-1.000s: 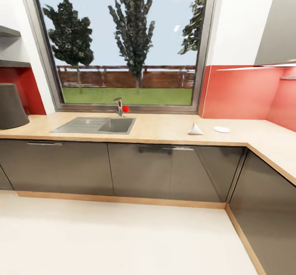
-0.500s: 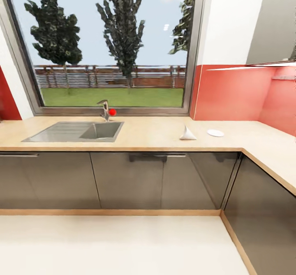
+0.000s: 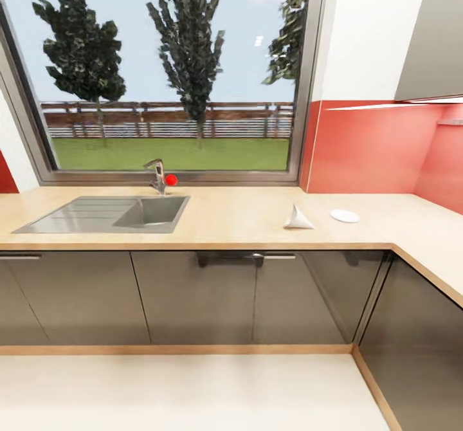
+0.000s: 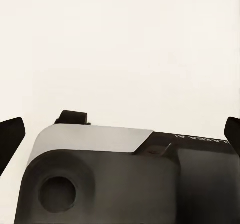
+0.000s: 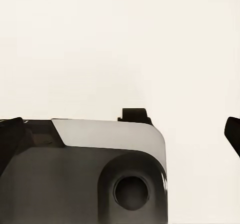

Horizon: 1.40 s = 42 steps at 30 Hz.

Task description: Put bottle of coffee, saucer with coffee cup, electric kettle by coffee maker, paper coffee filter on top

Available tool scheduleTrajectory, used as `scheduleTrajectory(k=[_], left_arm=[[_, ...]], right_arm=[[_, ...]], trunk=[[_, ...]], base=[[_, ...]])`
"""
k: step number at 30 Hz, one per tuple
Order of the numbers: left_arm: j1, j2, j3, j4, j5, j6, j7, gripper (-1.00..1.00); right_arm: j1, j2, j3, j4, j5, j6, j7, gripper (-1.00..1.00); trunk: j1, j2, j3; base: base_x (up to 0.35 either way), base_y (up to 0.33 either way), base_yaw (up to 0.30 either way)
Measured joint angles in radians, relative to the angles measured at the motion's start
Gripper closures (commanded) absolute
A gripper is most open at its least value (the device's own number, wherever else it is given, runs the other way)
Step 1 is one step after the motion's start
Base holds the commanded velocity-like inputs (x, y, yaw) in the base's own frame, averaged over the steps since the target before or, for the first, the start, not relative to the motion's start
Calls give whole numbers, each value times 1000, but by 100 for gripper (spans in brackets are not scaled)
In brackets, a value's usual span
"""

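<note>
tabletop: a light wooden l-shaped kitchen tabletop (image 3: 244, 215) ran beneath the window and turned along the red wall at the right.
paper filter: a white cone-shaped paper coffee filter (image 3: 298, 217) lay on the tabletop, right of the sink, its tip pointing up and tilted.
saucer: a small white round saucer (image 3: 344, 215) sat flat on the tabletop just right of the filter, near it but apart.
sink: a grey steel sink with a drainboard (image 3: 106, 213) was set into the tabletop at the left; a metal faucet with a red knob (image 3: 159, 177) stood behind its basin.
cabinets: dark grey cabinet fronts (image 3: 193, 296) filled the space under the tabletop, above a pale floor (image 3: 180, 389).
window: a large window (image 3: 167, 71) showed trees, a fence and grass.
left end effector: in the left wrist view the left end effector (image 4: 120, 134) faced a plain pale surface, its dark fingertips (image 4: 10, 139) at opposite edges, spread wide and grasping nothing.
right end effector: in the right wrist view the right end effector (image 5: 122, 134) was likewise released, fingertips (image 5: 232, 134) far apart, nothing between them.
</note>
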Motion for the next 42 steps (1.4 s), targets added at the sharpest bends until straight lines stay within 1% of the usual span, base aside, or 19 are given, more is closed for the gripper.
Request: scheduleTrajectory(k=[5,15,19,31,42], left_arm=[[0,0,0,0,0,1,0,-100],[0,1,1,0,0,0,0,-100],[0,1,1,0,0,1,0,-100],[0,0,0,0,0,1,0,-100],[0,0,1,0,0,1,1,-100]], right_arm=[[0,0,0,0,0,0,0,-100],[0,0,0,0,0,0,0,-100],[0,0,0,0,0,0,0,-100],[0,0,0,0,0,0,0,-100],[0,0,-1,0,0,0,0,-100]], trunk=[[0,0,0],[0,0,0],[0,0,0],[0,0,0],[-42,77,34]], base=[[237,40,0],[257,182,0],[232,80,0],[30,7,0],[0,0,0]])
